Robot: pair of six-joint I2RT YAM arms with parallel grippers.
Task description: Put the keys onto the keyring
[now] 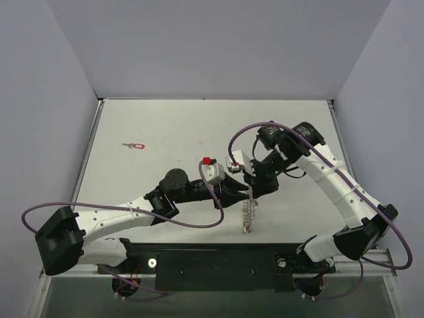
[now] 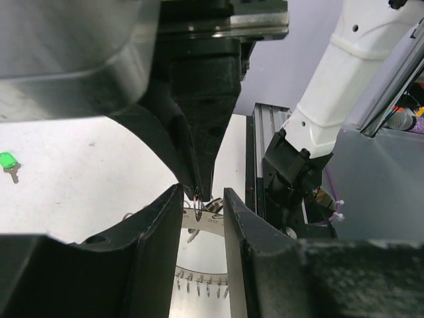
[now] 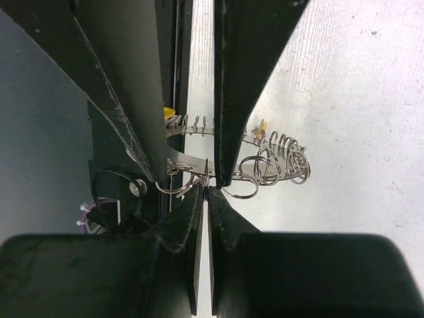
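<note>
The right pincer (image 3: 207, 192) is pinching fully shut on a thin loop of the keyring (image 1: 248, 213). It is holding it up so the spiky bunch is dangling down toward the surface (image 1: 165, 126) between the two arms. The left pincer (image 2: 202, 192) is standing partly parted, its two fingers straddling the tip of the right one and the ring wire there. I cannot tell whether its pads are touching metal.

Several things could go wrong from here:
- The right grip is resting on a very slim wire, so a sideways tug from the left arm could be pulling it free and dropping the bunch.
- The left fingers are sitting so close around the other fingertips that closing might be clamping the right pincer instead of the ring.
- The hanging bunch could be swinging and snagging on a finger.

Neither pincer is showing a loose key. A red-headed key (image 1: 136, 145) is lying well apart on the far left of the surface. A green-headed key (image 2: 8, 160) is lying off to the side in the left wrist view, so threading is not looking imminent.

No containers are showing anywhere.
</note>
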